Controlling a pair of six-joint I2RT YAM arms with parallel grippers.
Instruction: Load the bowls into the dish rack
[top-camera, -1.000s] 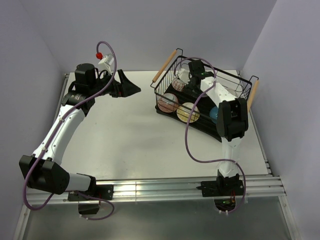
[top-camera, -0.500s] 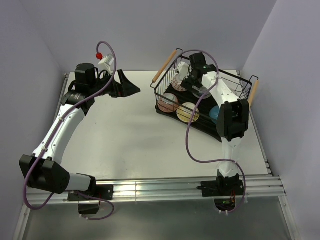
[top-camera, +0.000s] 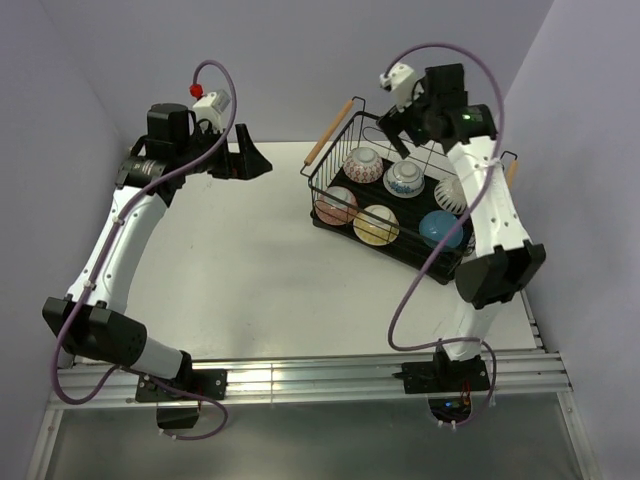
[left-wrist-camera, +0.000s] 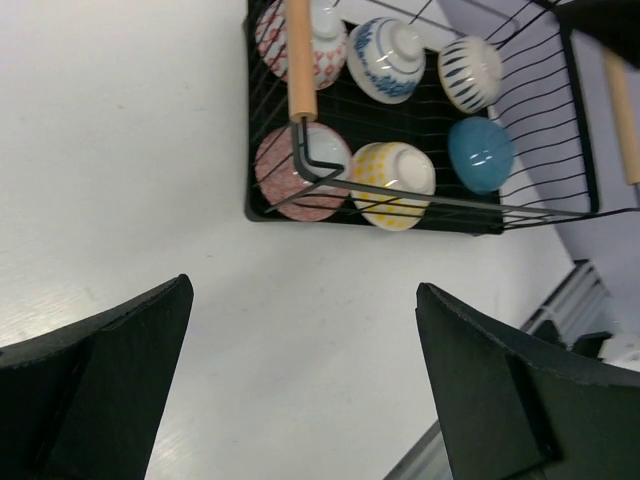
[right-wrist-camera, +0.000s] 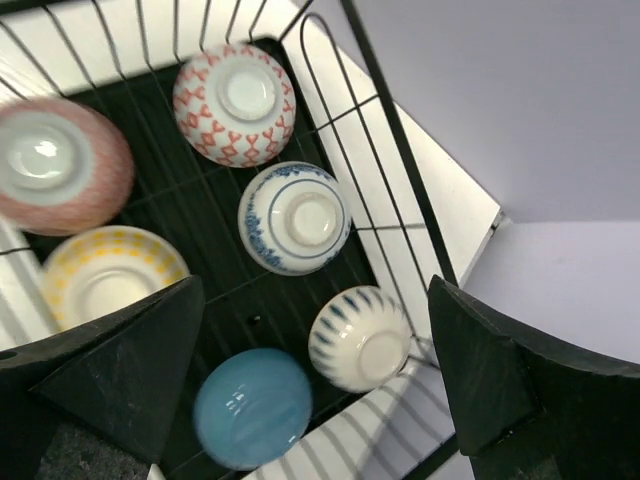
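Note:
The dish rack (top-camera: 405, 247), a black wire basket with wooden handles, stands at the back right. It holds several bowls upside down: red-patterned (top-camera: 363, 164), blue-and-white (top-camera: 404, 180), blue-striped (top-camera: 452, 193), pink (top-camera: 336, 205), yellow (top-camera: 376, 225) and blue (top-camera: 441, 229). My right gripper (top-camera: 398, 128) is open and empty, raised high over the rack's far side. Its wrist view (right-wrist-camera: 315, 285) looks down on the blue-and-white bowl (right-wrist-camera: 294, 218) and the striped bowl (right-wrist-camera: 360, 337). My left gripper (top-camera: 255, 160) is open and empty, held above the table left of the rack (left-wrist-camera: 420, 120).
The rack's near wooden handle (top-camera: 328, 132) sticks out toward my left gripper; the other handle (top-camera: 506, 188) lies by the right wall. Walls close in the table at the back and both sides. A metal rail (top-camera: 330, 375) runs along the front edge.
My right gripper has lifted up and back out of the rack, uncovering the blue-and-white and striped bowls. My left arm has drawn slightly back and to the left.

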